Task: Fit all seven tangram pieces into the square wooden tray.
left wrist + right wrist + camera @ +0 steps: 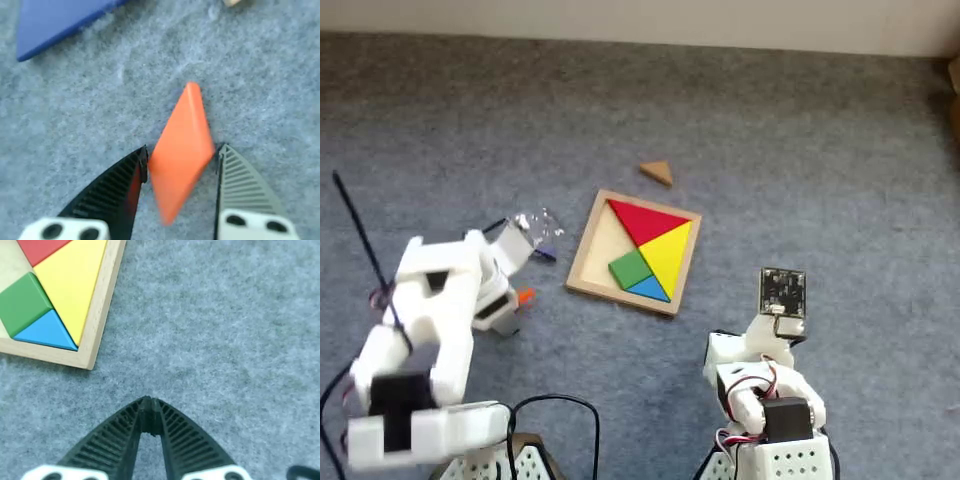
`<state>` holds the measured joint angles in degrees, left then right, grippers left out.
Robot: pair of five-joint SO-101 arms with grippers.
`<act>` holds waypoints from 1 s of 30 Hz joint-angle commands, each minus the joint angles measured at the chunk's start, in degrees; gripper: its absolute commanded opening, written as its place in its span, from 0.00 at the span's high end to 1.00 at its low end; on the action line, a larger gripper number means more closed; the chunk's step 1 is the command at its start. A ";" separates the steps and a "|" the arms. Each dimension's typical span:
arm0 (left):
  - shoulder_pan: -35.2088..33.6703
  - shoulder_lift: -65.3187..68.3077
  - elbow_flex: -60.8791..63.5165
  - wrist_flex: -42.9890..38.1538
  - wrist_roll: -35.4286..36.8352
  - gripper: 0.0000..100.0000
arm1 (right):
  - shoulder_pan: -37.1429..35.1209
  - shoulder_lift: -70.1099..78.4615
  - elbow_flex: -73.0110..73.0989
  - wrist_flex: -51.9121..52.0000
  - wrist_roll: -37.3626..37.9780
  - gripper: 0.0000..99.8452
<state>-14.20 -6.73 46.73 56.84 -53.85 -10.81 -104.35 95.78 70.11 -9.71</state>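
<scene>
Your left hand (182,149) is closed narrowly on the orange parallelogram (181,150). The ribbed black finger and the ribbed grey finger each touch one of its blunt corners. The piece is flat and smooth, and it lies on the grey, felt-like surface (800,150) at about 9 o'clock from the square wooden tray (632,297). Near it on the surface lies a dark blue triangle (55,17) with a smooth face and straight edges.

Your right hand (150,402) is fully closed and holds nothing, its two ribbed black fingers pressed tip to tip. It sits over bare surface at about 4 o'clock from the tray, with one tray corner close ahead of it but not touching.

The tray is pale wood with a raised rim and is turned slightly askew. Four pieces lie flush inside it:
- The red triangle (645,222) is toward 12 o'clock.
- The yellow triangle (670,255) is at 3 o'clock.
- The green square (630,268) is near 6 o'clock.
- The light blue triangle (650,288) is at 5 o'clock, wedged between the green and yellow pieces and the rim.

The tray floor from 8 to 11 o'clock is bare wood.

A small tan wooden triangle (657,172) rests on the surface just beyond the rim at 12 o'clock.
</scene>
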 commanded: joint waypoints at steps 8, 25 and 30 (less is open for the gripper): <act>0.57 14.55 -18.33 10.99 1.49 0.90 | 1.01 -0.92 6.81 -1.27 0.44 1.00; 14.46 -3.56 -19.65 17.23 22.51 0.96 | 1.01 -0.92 6.81 -1.27 0.44 1.00; 21.76 -2.95 -20.09 16.53 34.02 0.96 | 1.01 -0.92 6.81 -1.27 0.44 1.00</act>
<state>1.54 -7.96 29.67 73.45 -28.44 -10.81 -104.35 95.78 70.11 -9.71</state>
